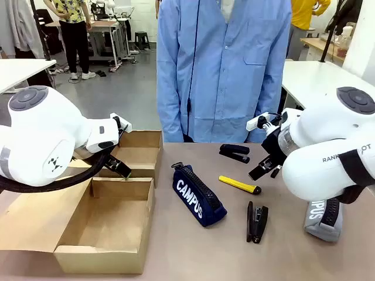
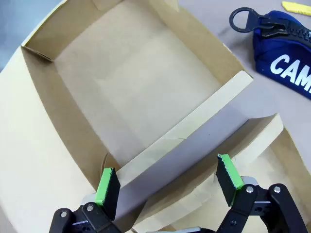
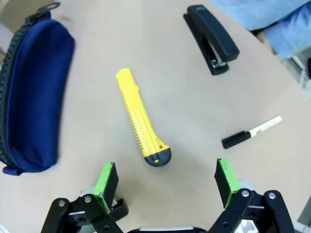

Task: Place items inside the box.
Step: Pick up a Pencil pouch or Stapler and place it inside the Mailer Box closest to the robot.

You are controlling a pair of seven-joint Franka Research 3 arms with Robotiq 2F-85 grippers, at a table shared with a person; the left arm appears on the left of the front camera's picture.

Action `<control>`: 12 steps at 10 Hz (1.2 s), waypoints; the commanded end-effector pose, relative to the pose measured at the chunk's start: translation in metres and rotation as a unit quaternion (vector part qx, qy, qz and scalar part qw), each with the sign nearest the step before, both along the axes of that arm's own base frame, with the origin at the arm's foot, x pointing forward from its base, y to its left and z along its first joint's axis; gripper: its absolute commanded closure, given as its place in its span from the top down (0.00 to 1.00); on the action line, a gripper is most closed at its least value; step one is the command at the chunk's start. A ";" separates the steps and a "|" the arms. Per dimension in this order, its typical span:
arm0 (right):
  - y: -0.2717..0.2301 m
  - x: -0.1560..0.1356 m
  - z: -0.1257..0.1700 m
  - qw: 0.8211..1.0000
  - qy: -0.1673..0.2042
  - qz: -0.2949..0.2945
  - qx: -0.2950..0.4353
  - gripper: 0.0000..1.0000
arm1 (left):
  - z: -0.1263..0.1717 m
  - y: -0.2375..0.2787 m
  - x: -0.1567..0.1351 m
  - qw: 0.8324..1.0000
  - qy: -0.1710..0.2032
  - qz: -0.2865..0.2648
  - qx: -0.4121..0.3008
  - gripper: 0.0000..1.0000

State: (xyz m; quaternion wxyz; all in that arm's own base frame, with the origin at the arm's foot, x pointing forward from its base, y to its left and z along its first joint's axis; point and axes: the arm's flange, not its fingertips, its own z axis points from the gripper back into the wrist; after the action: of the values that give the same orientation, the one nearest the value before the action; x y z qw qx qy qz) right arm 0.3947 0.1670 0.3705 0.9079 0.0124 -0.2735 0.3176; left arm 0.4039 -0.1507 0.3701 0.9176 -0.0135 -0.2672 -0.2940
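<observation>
1. Front view: open cardboard box (image 1: 99, 260) along the bench's (image 1: 193, 257) left edge, reaching from the near edge back toward the far edge.
2. Above the box's far half, left gripper (image 1: 120, 168), close to an inner cardboard wall.
3. Left wrist view: fingers (image 2: 108, 187) spread wide with nothing between them, hanging over that cardboard wall; contact with it impossible to tell.
4. Near the bench's middle, navy pencil case (image 1: 198, 196) with white "CAMPUS" lettering, just right of the box and not touching it.
5. Right of that case, yellow knife (image 1: 239, 184) lying flat, black end toward the right edge.
6. Toward the far edge, far stapler (image 1: 234, 152), just in front of a person in a blue shirt (image 1: 222, 70); toward the near edge, near stapler (image 1: 256, 221), right of the navy case.
7. By the right near corner, grey pencil case (image 1: 324, 219), partly hidden behind the right arm.
8. Just right of the knife, right gripper (image 1: 263, 170), low over the bench.
9. Right wrist view: jaws fully apart and clamped on nothing, the knife's black end just ahead of the green pads.
10. Same view: black-and-white marker (image 3: 251, 132) flat on the bench, apart from the knife.
</observation>
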 end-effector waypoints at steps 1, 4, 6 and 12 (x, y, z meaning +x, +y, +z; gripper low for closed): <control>0.000 0.000 0.000 1.000 0.000 0.000 0.000 1.00 | 0.000 0.000 0.000 1.000 0.000 0.000 0.000 1.00; 0.000 0.000 0.000 1.000 0.000 0.000 0.000 1.00 | 0.000 0.000 0.000 1.000 0.000 0.000 0.000 1.00; 0.000 0.000 0.000 1.000 0.000 0.000 0.000 1.00 | 0.000 0.000 0.000 1.000 0.000 0.000 0.000 1.00; 0.000 0.000 0.000 1.000 0.000 0.000 0.000 1.00 | 0.000 0.000 0.000 1.000 0.000 0.000 0.000 1.00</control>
State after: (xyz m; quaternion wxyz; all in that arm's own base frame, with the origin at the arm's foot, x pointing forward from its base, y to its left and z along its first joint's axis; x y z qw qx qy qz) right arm 0.3947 0.1671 0.3705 0.9077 0.0121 -0.2734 0.3180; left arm 0.4039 -0.1507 0.3701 0.9176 -0.0135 -0.2672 -0.2940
